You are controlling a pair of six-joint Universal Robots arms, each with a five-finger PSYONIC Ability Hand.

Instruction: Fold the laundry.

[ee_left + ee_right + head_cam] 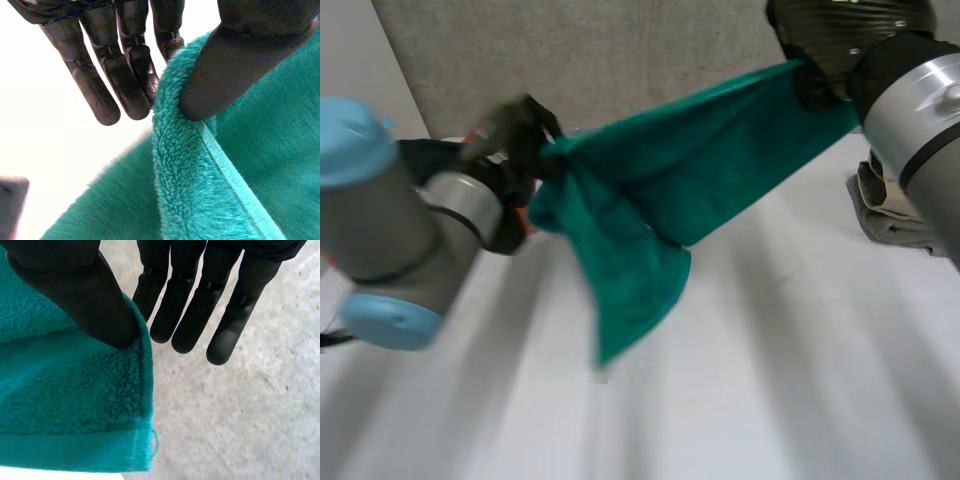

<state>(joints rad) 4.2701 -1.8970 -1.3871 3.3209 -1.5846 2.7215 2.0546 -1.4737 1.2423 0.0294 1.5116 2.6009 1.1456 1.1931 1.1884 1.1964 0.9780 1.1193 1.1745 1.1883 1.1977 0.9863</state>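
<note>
A: where's the towel (650,190)?
B: up off the white table (770,400), strung between both hands. The loose middle sags in a bunch and the lowest tip hangs near the tabletop. Can't tell if it touches.
A: left side?
B: left hand (520,135) is at the towel's near end, with the cloth gathered there. In its wrist view the thumb (230,65) presses a folded edge with the hem strip against the nearest finger, so it's clamped on the towel. The other fingers (100,85) are straight and clear of the cloth.
A: right?
B: right hand (820,75) is farther out, on the opposite end. In its wrist view the thumb (85,295) pins the corner just short of the hem band, with one finger behind the cloth. That's a pinch grip on the towel. The remaining fingers (195,310) are straight, beside the edge.
A: anything else?
B: beige crumpled cloth (885,215) lies on the table beside the right arm, apart from the towel. Past the table edge there's grey carpet (590,60).
</note>
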